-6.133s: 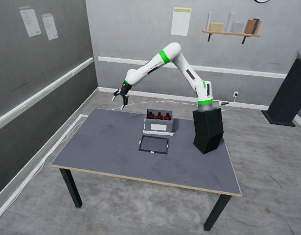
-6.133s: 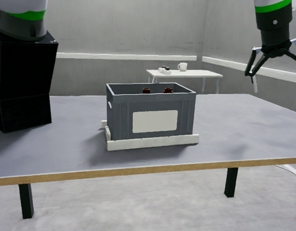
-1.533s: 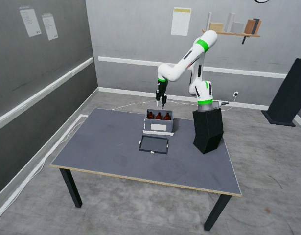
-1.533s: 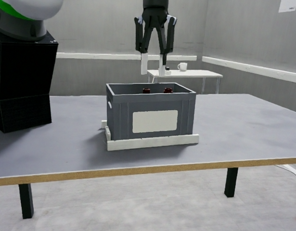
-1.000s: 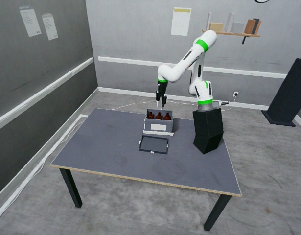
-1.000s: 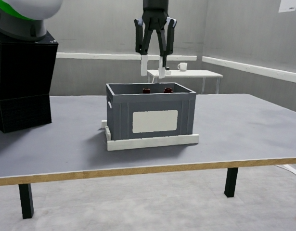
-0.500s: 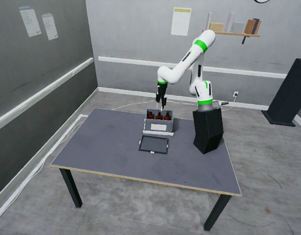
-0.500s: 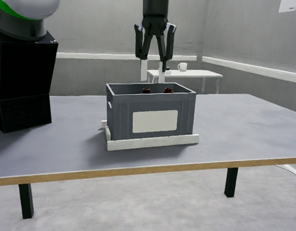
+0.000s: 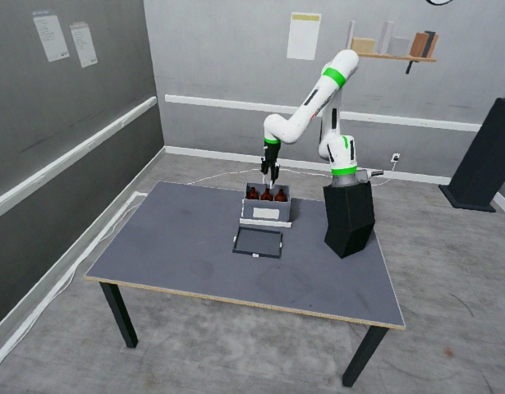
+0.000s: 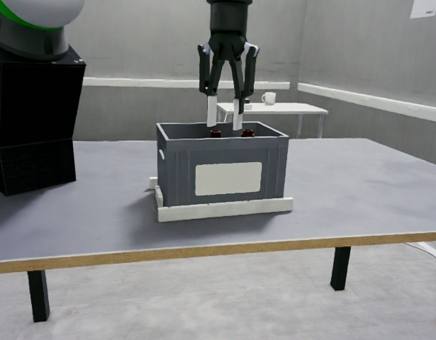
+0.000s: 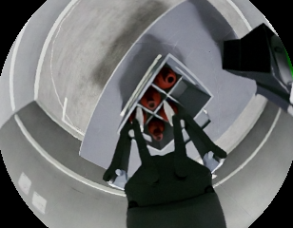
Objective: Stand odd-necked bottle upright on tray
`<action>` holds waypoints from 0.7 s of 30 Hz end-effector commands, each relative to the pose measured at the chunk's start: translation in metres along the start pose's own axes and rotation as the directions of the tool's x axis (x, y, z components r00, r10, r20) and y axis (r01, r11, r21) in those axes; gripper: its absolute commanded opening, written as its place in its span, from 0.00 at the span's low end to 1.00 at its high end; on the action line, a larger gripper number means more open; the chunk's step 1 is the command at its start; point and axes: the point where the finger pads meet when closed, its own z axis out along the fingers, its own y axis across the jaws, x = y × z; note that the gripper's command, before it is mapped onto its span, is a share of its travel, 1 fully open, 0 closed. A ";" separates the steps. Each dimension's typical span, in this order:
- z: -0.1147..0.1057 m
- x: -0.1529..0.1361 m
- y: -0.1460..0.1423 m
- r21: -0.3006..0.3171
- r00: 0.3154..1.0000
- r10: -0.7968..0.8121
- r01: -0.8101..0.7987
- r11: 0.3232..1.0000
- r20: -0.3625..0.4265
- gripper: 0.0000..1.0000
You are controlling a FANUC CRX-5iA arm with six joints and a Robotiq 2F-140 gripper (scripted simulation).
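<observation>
And here's the gripper, fingers parted partway, grasping nothing, hanging upright over the crate in the upper middle of the top frame! The 5 bottles stand in their cells, and the odd one is among them; which 1, I cannot tell at this size. So the relation that counts: necks below the tool, long axes upright, in line with its reach. Mid-frame in the exterior view, 1 neck sits under the left-hand fingertip and 1 to the right of the other, so a sideways shift probably has to come before any descent there. The tray waits, bare, below the crate in the top frame.
</observation>
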 end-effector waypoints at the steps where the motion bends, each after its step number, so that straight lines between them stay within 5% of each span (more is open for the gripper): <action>1: 0.001 0.000 -0.001 0.001 1.000 0.000 0.000 1.000 0.001 0.44; 21: 0.006 0.000 -0.001 0.001 1.000 0.000 0.000 1.000 0.001 0.44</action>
